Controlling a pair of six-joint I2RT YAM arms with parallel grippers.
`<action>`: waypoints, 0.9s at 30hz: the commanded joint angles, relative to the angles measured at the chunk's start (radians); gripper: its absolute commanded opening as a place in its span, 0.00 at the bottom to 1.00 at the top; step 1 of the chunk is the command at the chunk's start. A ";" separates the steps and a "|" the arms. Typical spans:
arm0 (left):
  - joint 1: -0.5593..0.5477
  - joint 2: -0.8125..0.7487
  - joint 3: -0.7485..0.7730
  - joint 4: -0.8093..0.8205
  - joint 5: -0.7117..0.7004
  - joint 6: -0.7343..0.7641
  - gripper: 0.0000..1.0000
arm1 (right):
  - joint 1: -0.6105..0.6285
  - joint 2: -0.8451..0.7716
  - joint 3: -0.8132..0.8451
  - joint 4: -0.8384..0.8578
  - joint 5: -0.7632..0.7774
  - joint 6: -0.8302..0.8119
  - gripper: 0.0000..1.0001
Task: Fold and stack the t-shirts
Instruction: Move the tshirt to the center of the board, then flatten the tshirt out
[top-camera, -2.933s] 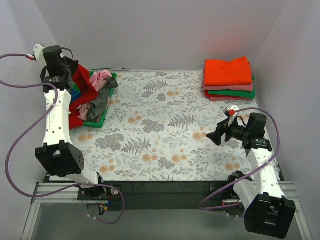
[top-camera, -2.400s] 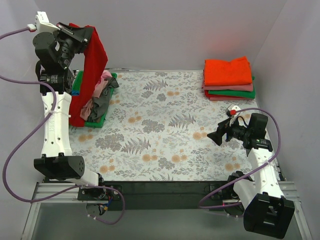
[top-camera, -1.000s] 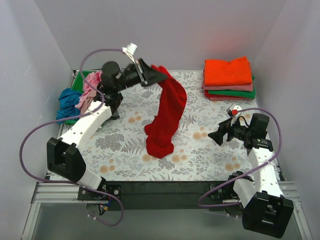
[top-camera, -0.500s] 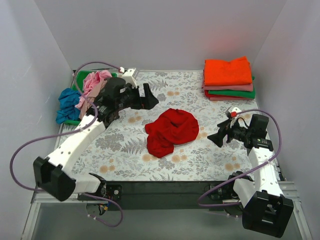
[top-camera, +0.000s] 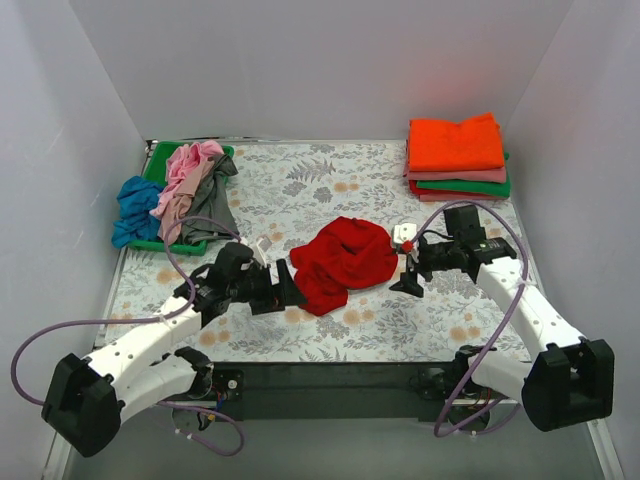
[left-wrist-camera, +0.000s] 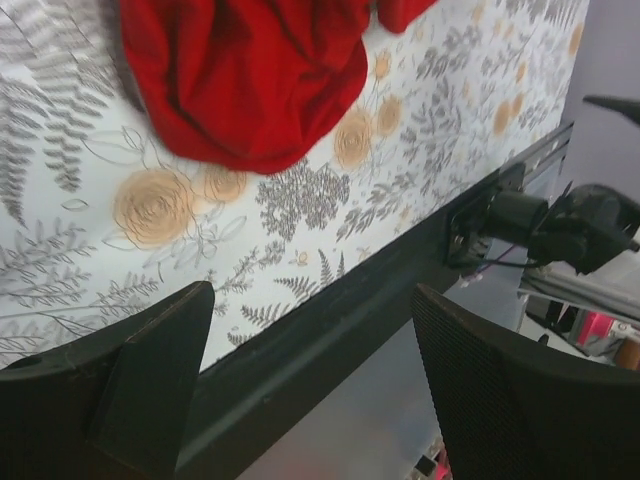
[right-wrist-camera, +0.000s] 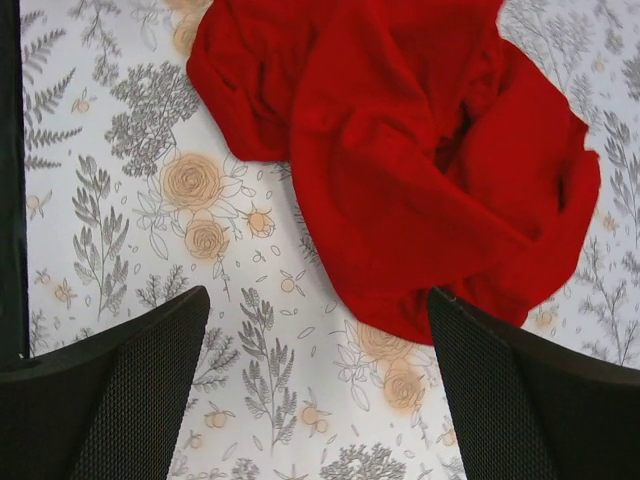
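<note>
A large red t-shirt (top-camera: 345, 260) lies crumpled in a heap in the middle of the floral tablecloth. My left gripper (top-camera: 287, 290) is low at the heap's near-left edge, open and empty; in the left wrist view the red t-shirt (left-wrist-camera: 245, 80) lies beyond the left gripper (left-wrist-camera: 310, 390). At the heap's right edge my right gripper (top-camera: 405, 272) stands open and empty; in the right wrist view the red t-shirt (right-wrist-camera: 420, 150) fills the space above the right gripper (right-wrist-camera: 318, 390). A folded stack of t-shirts (top-camera: 457, 155), orange on top, sits at the back right.
A green tray (top-camera: 158, 158) at the back left holds pink and grey shirts (top-camera: 190, 185), and a blue one (top-camera: 132, 205) hangs over its left side. The table's dark front edge (left-wrist-camera: 330, 300) runs close under the left gripper.
</note>
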 joint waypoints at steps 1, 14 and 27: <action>-0.120 -0.048 -0.028 0.040 -0.032 -0.080 0.78 | 0.106 0.070 0.077 -0.095 0.073 -0.258 0.95; -0.496 0.232 0.096 0.104 -0.637 0.187 0.72 | 0.239 0.442 0.350 0.022 0.263 -0.080 0.80; -0.557 0.493 0.178 0.216 -0.734 0.394 0.69 | 0.233 0.535 0.399 0.025 0.271 0.014 0.51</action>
